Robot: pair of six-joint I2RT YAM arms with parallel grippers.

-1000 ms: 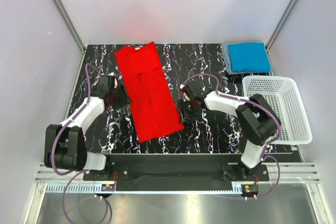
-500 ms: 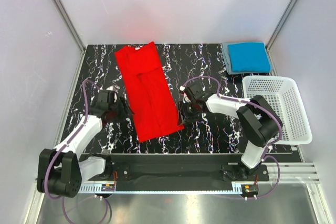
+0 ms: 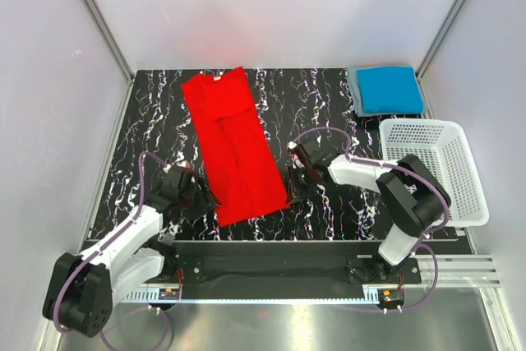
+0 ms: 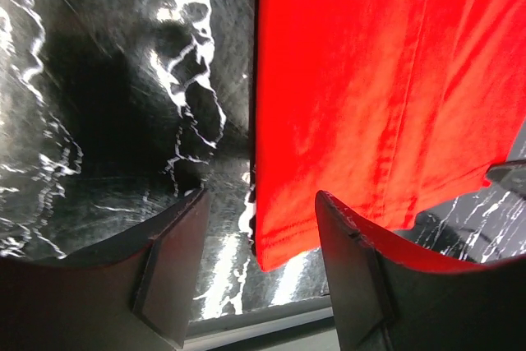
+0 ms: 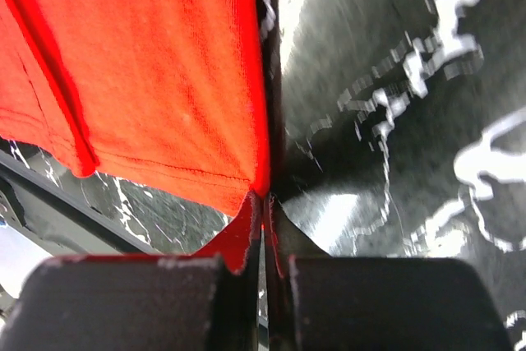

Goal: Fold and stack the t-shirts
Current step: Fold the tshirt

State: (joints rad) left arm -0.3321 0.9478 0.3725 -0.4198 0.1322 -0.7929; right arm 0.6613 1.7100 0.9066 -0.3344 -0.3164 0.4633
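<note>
1. Left pincer [image 3: 189, 195]: parked just off the red shirt's [image 3: 234, 150] near-left corner. Jaws wide, nothing in them. In its wrist view [image 4: 261, 203] that hem corner lies right ahead of the gap, low over the surface [image 3: 320, 104].
2. Red shirt: flat on the surface as a long narrow strip. The sides look already tucked in, with the collar at the far end and the hem toward the arms.
3. Right pincer [image 3: 297, 180]: on the shirt's near-right corner and clamped tight. Its wrist view [image 5: 263, 199] shows red cloth pinched between the fingers.
4. Off to the right of the red shirt, at the far corner: the blue shirt [image 3: 388, 88], folded, sitting on the grey-blue shirt [image 3: 353, 88]. The basket [image 3: 419, 122] is just this side of them.
5. My read on the step: grabbing both hem corners for the hem-to-collar fold. One corner is caught, one not yet.
6. What's next, I'd guess:
   - The left one has to get around its corner and close on all the layers, not just scrape the surface.
   - Then both lift together and carry the hem toward the collar evenly, or the strip goes crooked.
</note>
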